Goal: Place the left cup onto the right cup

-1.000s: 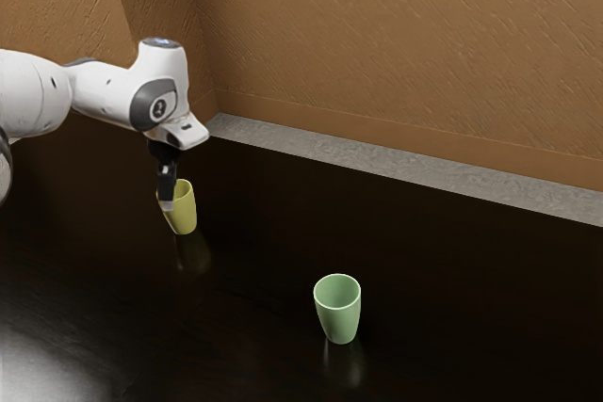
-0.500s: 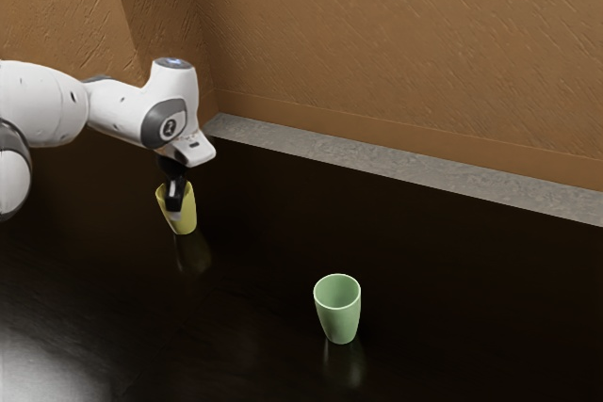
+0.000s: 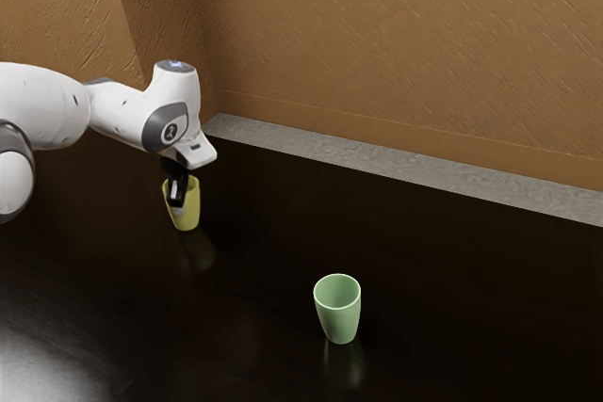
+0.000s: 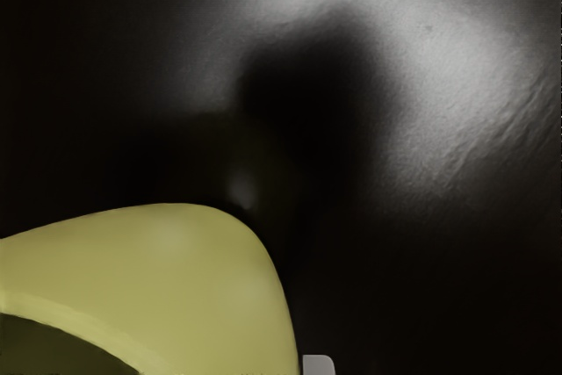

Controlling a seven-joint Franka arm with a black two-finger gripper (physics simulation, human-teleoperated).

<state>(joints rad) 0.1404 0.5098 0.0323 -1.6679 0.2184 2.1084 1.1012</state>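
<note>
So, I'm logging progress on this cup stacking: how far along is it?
Done: the approach. The gripper is down at the rim of the yellow cup, at the exterior view's left. In hand: securing that cup. Whether it is gripped or off the table I cannot tell. Left: carrying it across and setting it onto the green cup, which stands upright, apart and empty.

You have a dark, glossy table (image 3: 452,308) stretching from the near edge to the far side. A pale sheen (image 3: 38,364) lies on its near left part. A grey ledge (image 3: 405,165) runs left to right along the far side, touching the table. Behind it stands a brown textured wall (image 3: 396,35) with a plain skirting (image 3: 377,129) at its foot. A side wall (image 3: 57,7) meets it at the far left.
</note>
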